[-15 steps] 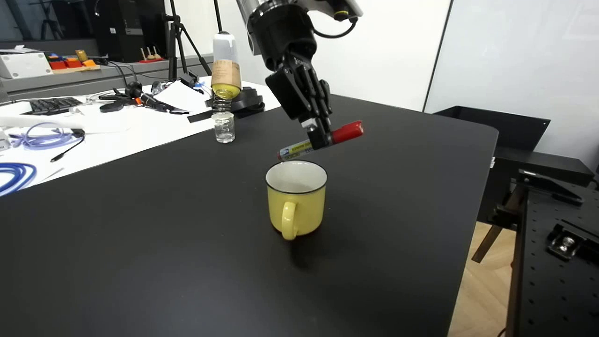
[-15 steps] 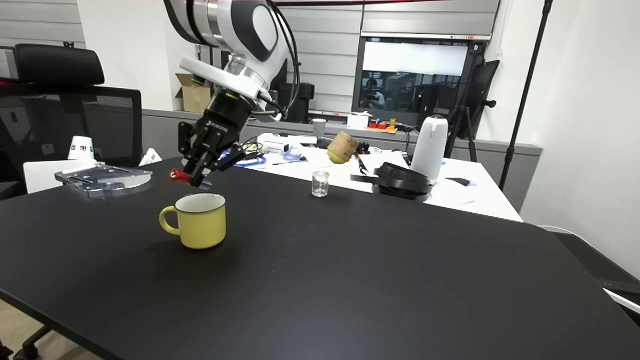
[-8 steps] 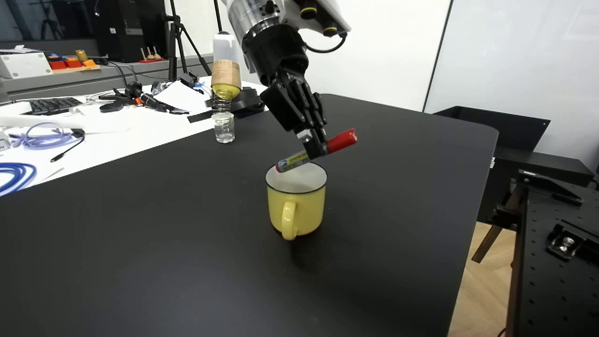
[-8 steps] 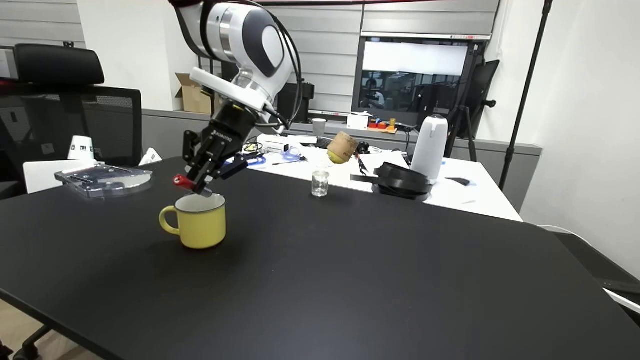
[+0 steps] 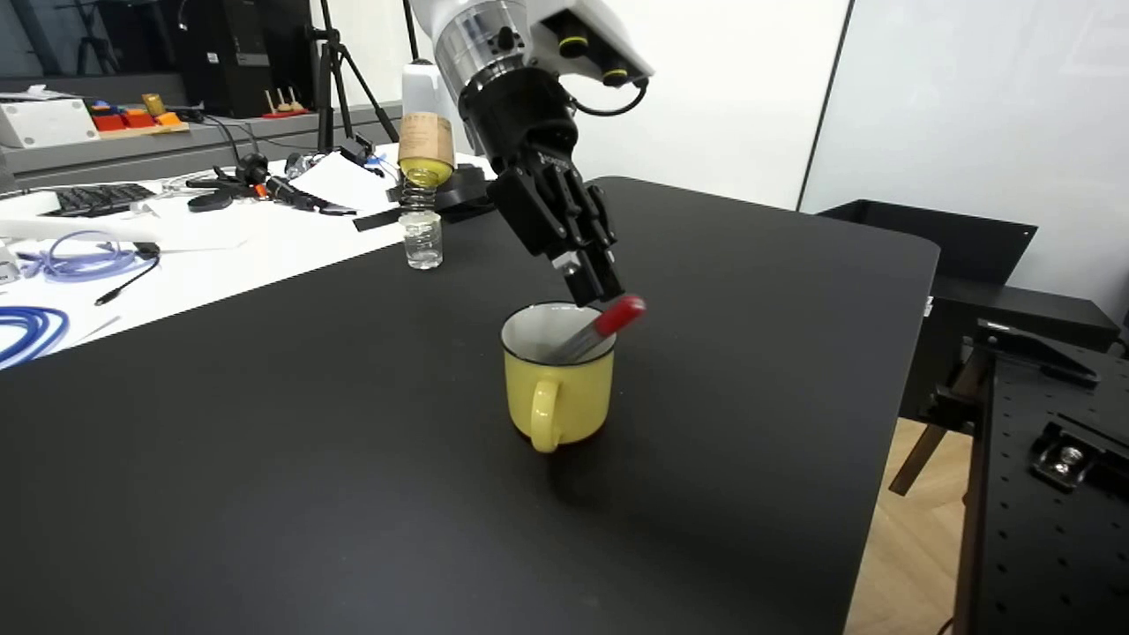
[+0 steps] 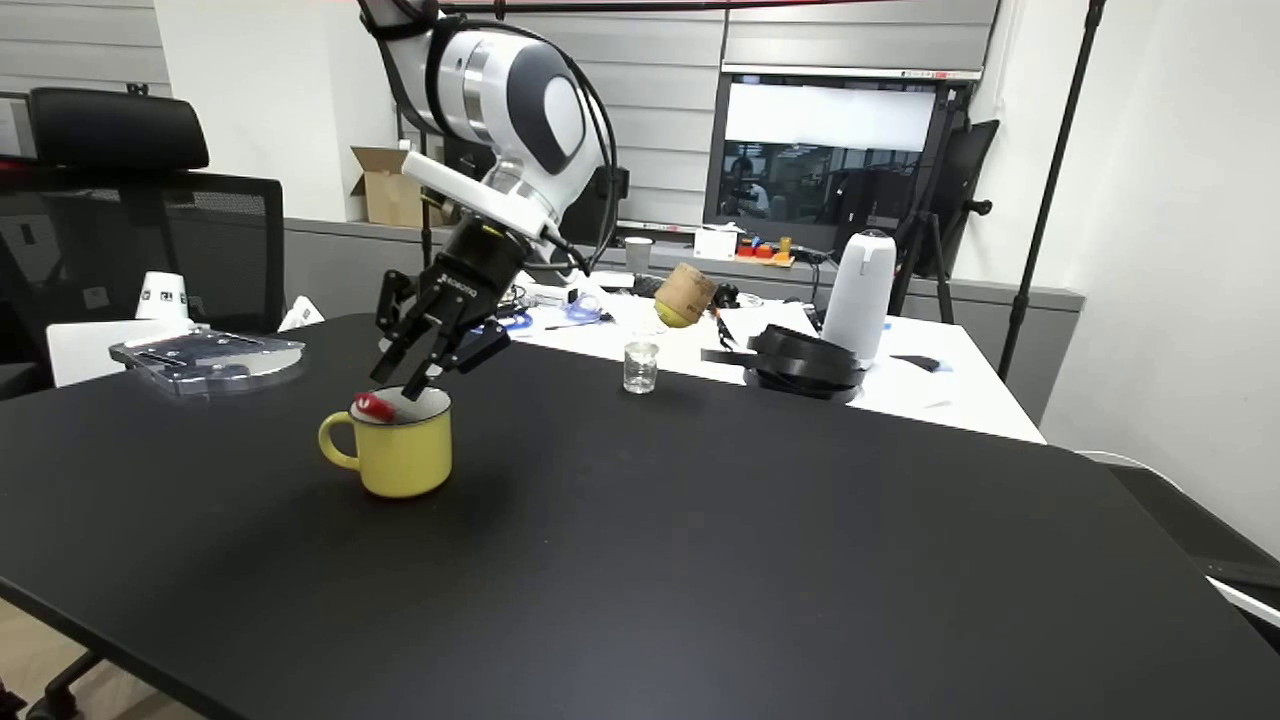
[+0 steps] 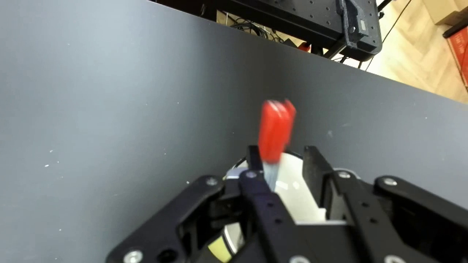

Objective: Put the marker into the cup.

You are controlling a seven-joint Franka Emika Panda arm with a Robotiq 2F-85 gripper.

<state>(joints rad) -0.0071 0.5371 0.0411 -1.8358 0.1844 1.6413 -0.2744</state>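
Observation:
The yellow cup [image 5: 578, 397] stands upright on the black table, and it also shows in an exterior view [image 6: 408, 458]. Its white inside [image 7: 298, 201] shows between the fingers in the wrist view. The marker [image 5: 619, 316] leans tilted in the cup, its grey body inside and its red end sticking out past the rim. The red end also shows in an exterior view [image 6: 374, 406] and, blurred, in the wrist view [image 7: 272, 135]. Its lower end is hidden. My gripper [image 7: 282, 157] is open just above the cup [image 6: 398, 385], with a gap between its fingers.
A small clear glass [image 6: 640, 368] stands near the table's far edge. A clear acrylic piece [image 6: 210, 360] lies at the table's left. A white table [image 5: 176, 282] with cables and a white upright device is behind.
The gripper has come down over the cup and opened. The marker was held between the fingers above the rim; now it has dropped and tilts in the cup. The cup has not moved.

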